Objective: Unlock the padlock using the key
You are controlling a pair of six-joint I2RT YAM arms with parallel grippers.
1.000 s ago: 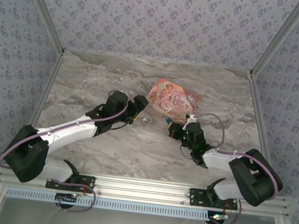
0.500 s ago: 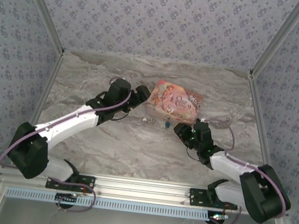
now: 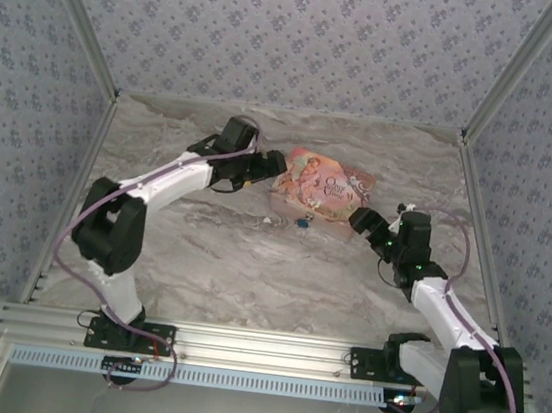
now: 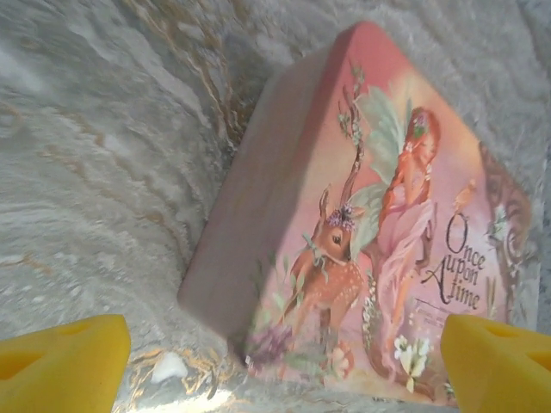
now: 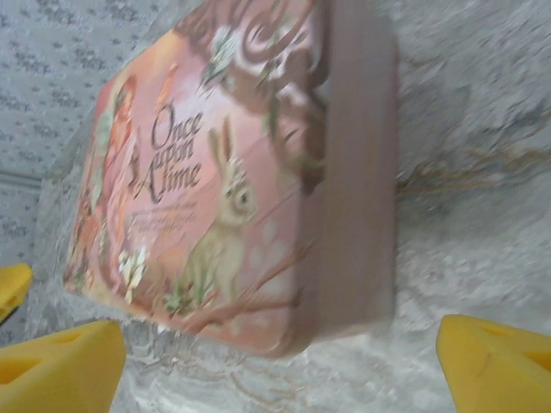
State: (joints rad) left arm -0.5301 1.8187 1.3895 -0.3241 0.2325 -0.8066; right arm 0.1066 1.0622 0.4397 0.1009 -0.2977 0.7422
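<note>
Top external view: along the near edge of the marbled grey table [image 3: 248, 274] ran a metal rail [image 3: 259, 346] with both arms bolted to it. The left arm [image 3: 174, 179] rose from the near-left corner, bent at its elbow and reached toward the far middle. The right arm [image 3: 445, 308] ran from the near-right corner up the right side.

Past the table's middle hung the padlock [image 3: 301, 222], a tiny teal-blue speck at the clasp of the pink box. It was on the box's near side and apart from both grippers. Its shackle was too small to tell whether it was open or closed. A small white scrap [image 3: 266, 220] lay just to its left.

The right gripper [image 3: 359, 220] was beside the box's right end. The left gripper [image 3: 265, 170] was beside the box's left end, a little farther back.

In the left wrist view the left gripper [image 4: 280, 368] was spread wide, its yellow fingertips [image 4: 60, 366] at the bottom corners. The box [image 4: 344, 215], printed with a fawn and "Once Upon A Time", lay ahead of them.

In the right wrist view the right gripper [image 5: 277, 366] was likewise spread wide, with the box's [image 5: 224, 189] rabbit side lying beyond its pads.

Patterned walls [image 3: 297, 38] closed off the table's far edge and sides.
</note>
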